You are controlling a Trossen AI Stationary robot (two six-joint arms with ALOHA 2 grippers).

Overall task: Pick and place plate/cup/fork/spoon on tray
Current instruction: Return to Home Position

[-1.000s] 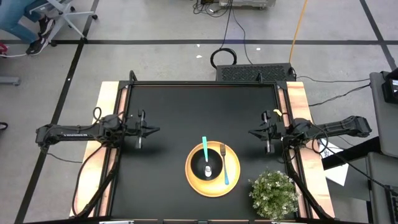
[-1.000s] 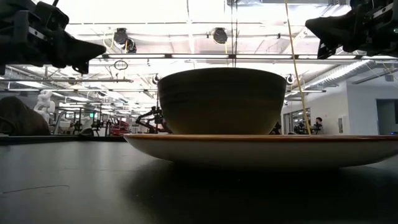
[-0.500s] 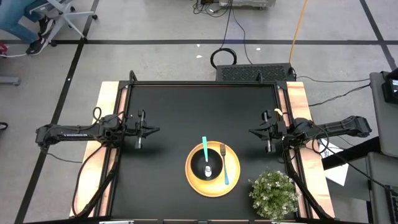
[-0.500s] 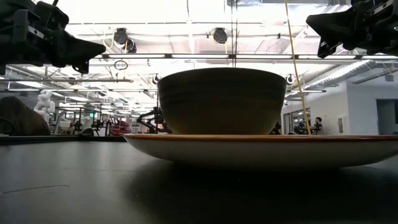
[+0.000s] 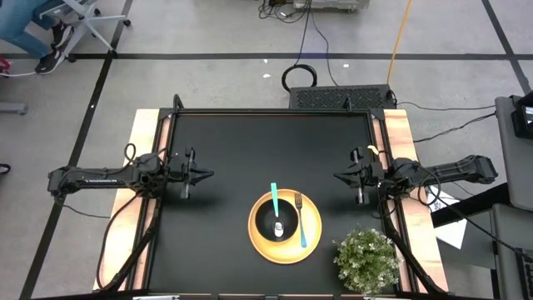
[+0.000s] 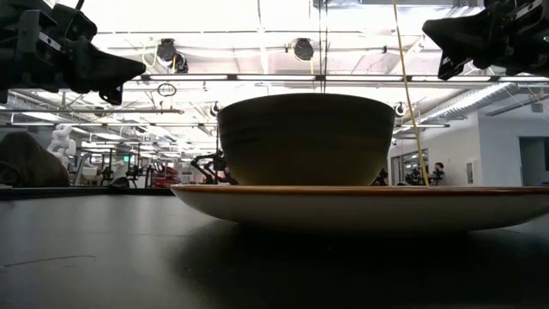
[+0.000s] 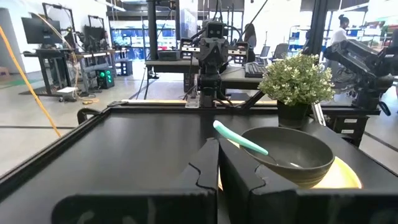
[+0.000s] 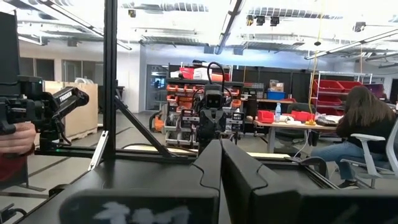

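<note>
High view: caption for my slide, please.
Cup holding the spoon, fork beside it, on the tray; left gripper and right gripper shut on either side.

Spoon (image 5: 275, 207) in cup (image 5: 286, 224) on tray (image 5: 283, 251)

Yellow tray (image 5: 260, 242), paler at its centre — dark grey cup (image 7: 292, 158). Spoon (image 5: 276, 204) and fork (image 5: 301, 221) have teal handles — the spoon's head is silver. Black tabletop (image 5: 250, 150).

Potted plant (image 5: 365, 258) on black table (image 5: 250, 150), white office chair (image 5: 21, 29), seated person (image 8: 356, 127) beyond
</note>
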